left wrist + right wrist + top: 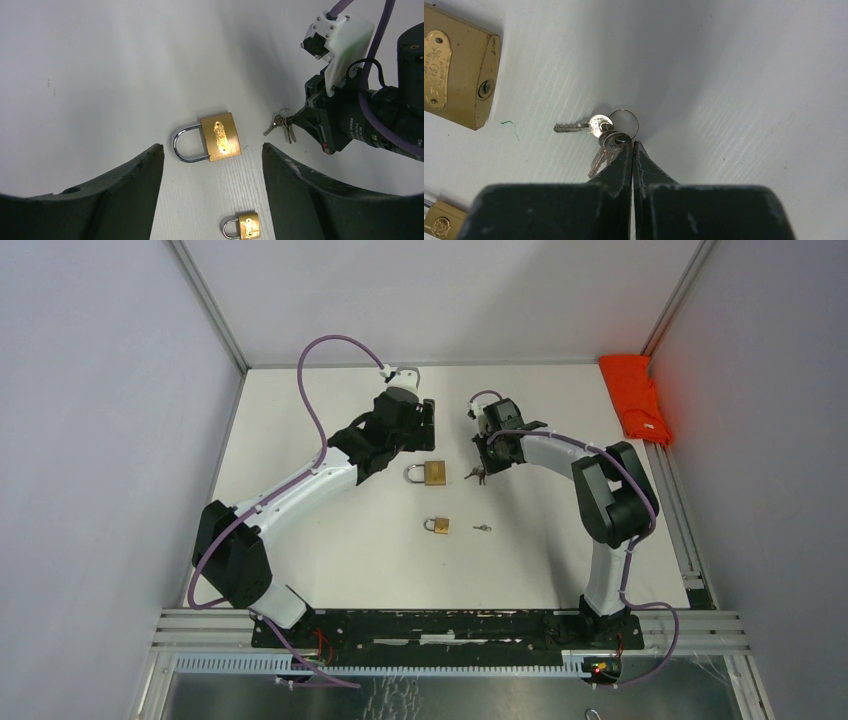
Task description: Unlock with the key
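Glossy brass padlock (pixel 220 136), shiny steel keys (pixel 599 132), matt table (pixel 330 540).

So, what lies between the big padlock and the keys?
Between the big padlock and keys, only bare table with a green mark; the right wrist view shows it.

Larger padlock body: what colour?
The larger padlock is brass-gold, clearest in the left wrist view.

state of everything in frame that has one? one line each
large padlock, shackle closed, keyhole empty
small padlock, shackle closed
key bunch, in no lock, lying beside the large padlock
loose key, in no lock, lying beside the small padlock
left fingers, open, empty
right fingers, shut at the key bunch; can't confirm a grip
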